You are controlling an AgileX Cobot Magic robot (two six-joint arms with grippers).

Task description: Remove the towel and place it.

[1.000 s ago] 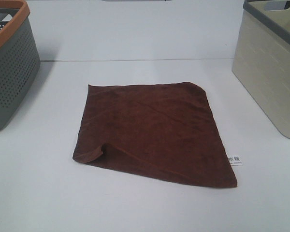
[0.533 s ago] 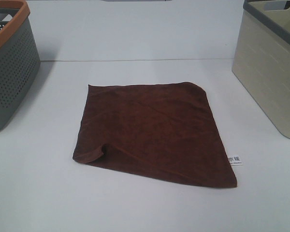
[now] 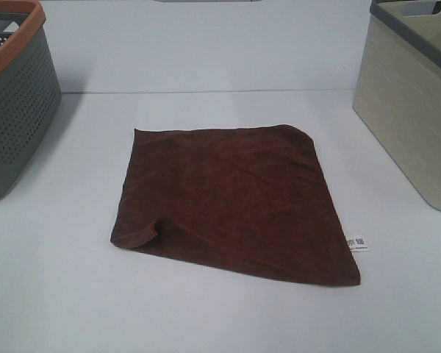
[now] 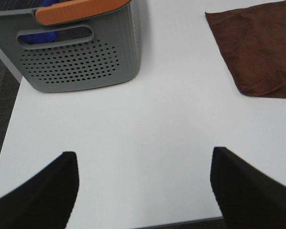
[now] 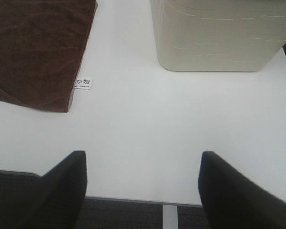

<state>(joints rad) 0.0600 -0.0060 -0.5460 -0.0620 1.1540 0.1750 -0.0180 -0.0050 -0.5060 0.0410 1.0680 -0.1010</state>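
Observation:
The dark reddish-brown towel (image 3: 231,198) lies spread flat on the white table, with a white tag (image 3: 357,243) at its near right corner and a small fold at its near left corner. It also shows in the left wrist view (image 4: 257,47) and the right wrist view (image 5: 35,50). My left gripper (image 4: 143,186) is open and empty over the table's front left edge, apart from the towel. My right gripper (image 5: 142,186) is open and empty over the front right edge. Neither gripper shows in the exterior view.
A grey perforated basket with an orange rim (image 3: 15,103) stands at the far left, with something blue inside (image 4: 50,36). A beige basket with a grey rim (image 3: 415,95) stands at the far right. The table's front edge (image 5: 133,200) lies under both grippers.

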